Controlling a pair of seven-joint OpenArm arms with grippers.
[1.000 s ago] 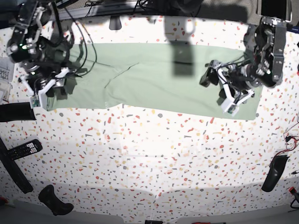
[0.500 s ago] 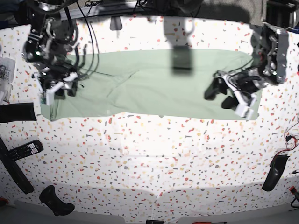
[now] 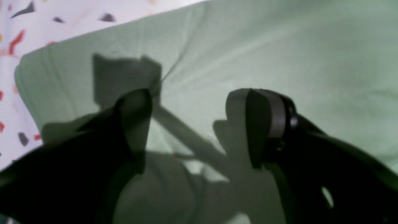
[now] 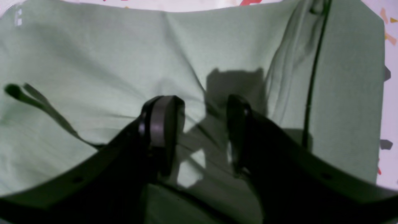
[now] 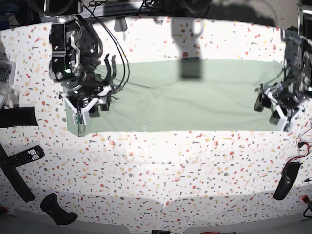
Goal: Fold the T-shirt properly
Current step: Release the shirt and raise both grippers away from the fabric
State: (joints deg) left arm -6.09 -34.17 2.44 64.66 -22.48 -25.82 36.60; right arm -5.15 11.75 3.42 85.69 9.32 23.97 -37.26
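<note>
- T-shirt [image 5: 175,95]: spread flat as a wide pale green band across the upper half of the base frame, on the speckled tabletop [image 5: 161,175]; mostly smooth, shallow creases near its left end.
- Left tool [image 5: 280,109]: at right edge of base frame, over the shirt's right end. Jaws well apart in the left wrist view [image 3: 199,124], only bare cloth and shadow between them; nothing clamped. Folded shirt edge and speckled surface at upper left of that view.
- Right tool [image 5: 87,105]: at upper left of base frame, over the shirt's left end. Jaws apart in the right wrist view [image 4: 199,127], cloth visible through the gap; nothing gripped. Contact with fabric: cannot tell.
- Dark fold gap: runs down the right side of the right wrist view, in the cloth.
- Dark rectangular shadow [image 5: 191,68]: falls on the shirt at upper centre.
- Remote control [image 5: 24,156]: left edge of base frame, well apart from the shirt.
- Dark cylindrical object [image 5: 17,117]: left edge, just above the remote.
- Black handle-shaped object [image 5: 56,209]: lower left corner.
- Black object [image 5: 285,180]: lower right, beside red wires.
</note>
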